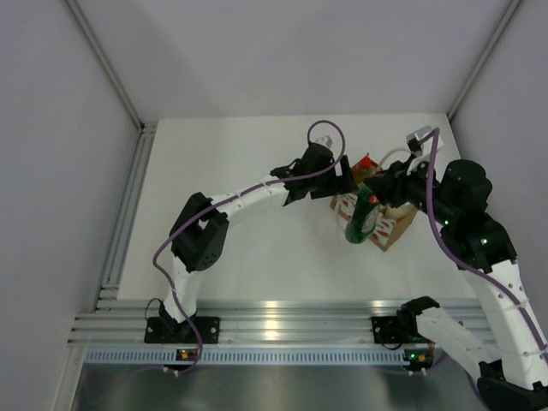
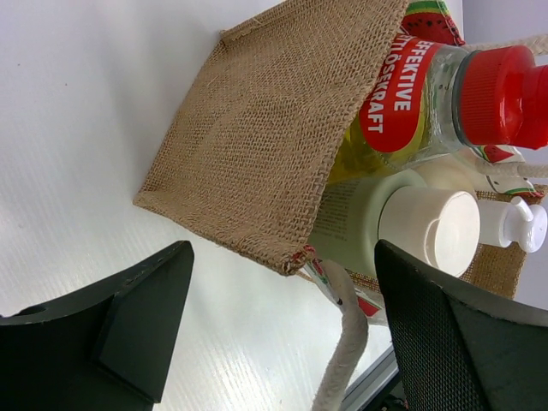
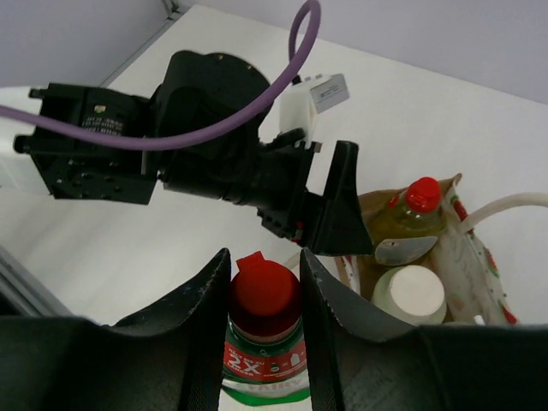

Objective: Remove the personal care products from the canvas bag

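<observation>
The canvas bag point(image 1: 396, 224) stands at the right middle of the table. My right gripper point(image 1: 375, 193) is shut on the red cap of the dark green bottle point(image 3: 264, 295) and holds it in the air beside the bag's left side point(image 1: 361, 221). The yellow bottle with a red cap point(image 2: 428, 94) and the cream bottle with a white cap point(image 2: 428, 229) stand inside the bag point(image 2: 257, 145). A small white pump top point(image 2: 516, 224) shows behind them. My left gripper point(image 2: 282, 330) is open at the bag's left rim, and a rope handle point(image 2: 347, 338) hangs between its fingers. It also shows in the top view point(image 1: 344, 180).
White walls close in the table on the left, the far side and the right. An aluminium rail point(image 1: 257, 324) runs along the near edge at the arm bases. The two grippers are close together over the bag point(image 3: 467, 257).
</observation>
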Available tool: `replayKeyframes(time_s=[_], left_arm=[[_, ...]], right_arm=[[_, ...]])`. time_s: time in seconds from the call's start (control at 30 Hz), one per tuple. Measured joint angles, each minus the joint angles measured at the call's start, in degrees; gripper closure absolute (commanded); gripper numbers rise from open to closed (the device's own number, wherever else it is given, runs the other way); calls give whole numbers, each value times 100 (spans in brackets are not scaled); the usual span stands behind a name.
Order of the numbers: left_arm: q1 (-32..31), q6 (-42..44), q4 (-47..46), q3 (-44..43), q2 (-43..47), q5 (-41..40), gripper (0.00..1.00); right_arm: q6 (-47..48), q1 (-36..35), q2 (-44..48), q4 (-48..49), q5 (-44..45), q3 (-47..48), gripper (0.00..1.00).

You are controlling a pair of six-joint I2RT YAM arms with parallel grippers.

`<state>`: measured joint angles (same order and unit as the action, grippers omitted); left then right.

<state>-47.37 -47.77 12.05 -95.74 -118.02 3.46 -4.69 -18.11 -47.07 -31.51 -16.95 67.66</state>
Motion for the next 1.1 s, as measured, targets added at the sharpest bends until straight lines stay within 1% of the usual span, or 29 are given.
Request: replayKeyframes(time_s=[0.23, 0.43, 0.63, 0.8, 0.9, 1.0, 1.03, 1.07, 1.1], left_arm=[[0, 0, 0, 0, 0, 17, 9], [0, 20, 0, 0, 0, 17, 9], [0, 46, 0, 0, -2, 17, 10], [0, 61, 0, 0, -2, 20, 10], [0, 83, 0, 0, -2, 20, 10], [0, 98, 0, 0, -2, 20, 10], [0, 101, 0, 0, -2, 20, 10], [0, 101, 0, 0, 0, 20, 9], [0, 101, 0, 0, -2, 20, 10]], right_arm=[[-46, -627, 328, 431, -11, -1003, 100], [-48, -1257, 352, 868, 136, -1676, 100], [157, -1762, 426, 1753, 271, -2601, 100], [466, -2203, 431, 2297, 382, -3388, 100], [592, -2389, 503, 2848, 461, -3689, 100], [671, -2487, 527, 3084, 555, -3812, 100], [702, -2514, 518, 3104, 612, -3816, 99], [715, -2524, 507, 3110, 643, -3816, 93], [728, -2531, 485, 3130, 667, -3816, 85]])
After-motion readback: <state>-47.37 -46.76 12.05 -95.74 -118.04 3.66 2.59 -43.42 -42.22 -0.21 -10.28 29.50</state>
